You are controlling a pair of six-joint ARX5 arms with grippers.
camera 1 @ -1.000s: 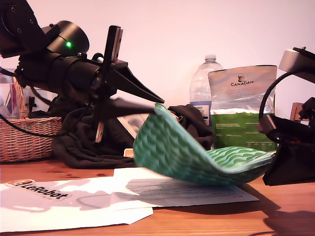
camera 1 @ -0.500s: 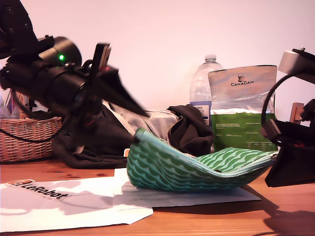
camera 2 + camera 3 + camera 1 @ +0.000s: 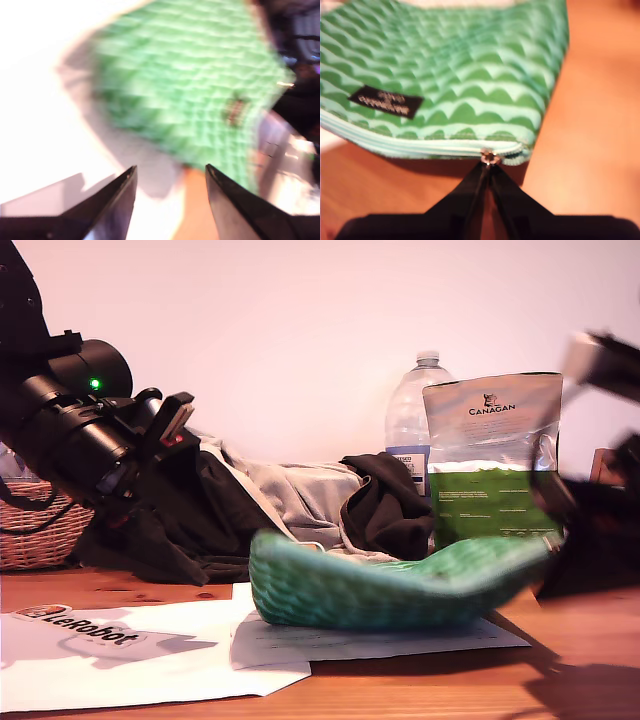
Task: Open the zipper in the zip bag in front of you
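Note:
The zip bag point(image 3: 390, 585), dark-green waves on mint, lies sagging on white papers at the exterior view's middle, blurred. My second gripper point(image 3: 487, 165) is shut on the silver pull tab point(image 3: 490, 158) at one end of the teal zipper point(image 3: 410, 147), whose tape looks closed along the visible edge. A black label point(image 3: 385, 101) sits near the tape. The second arm point(image 3: 590, 520) is a dark blur at the exterior view's right, at the bag's raised end. My first gripper point(image 3: 170, 172) is open and empty, a short way back from the bag point(image 3: 190, 95). The first arm point(image 3: 80, 430) stands at the exterior view's left.
A silver-and-green Canagan foil bag point(image 3: 492, 460) and a water bottle point(image 3: 412, 410) stand behind the pouch. Dark and grey clothes point(image 3: 300, 500) are heaped mid-back. A wicker basket point(image 3: 45, 530) is at the exterior view's left. White papers point(image 3: 150, 660) with a LeRobot sticker point(image 3: 75, 625) cover the wooden table.
My first gripper let go of the bag's raised end and drew back to the exterior view's left. That end dropped onto the papers. The second arm is now in motion and blurred.

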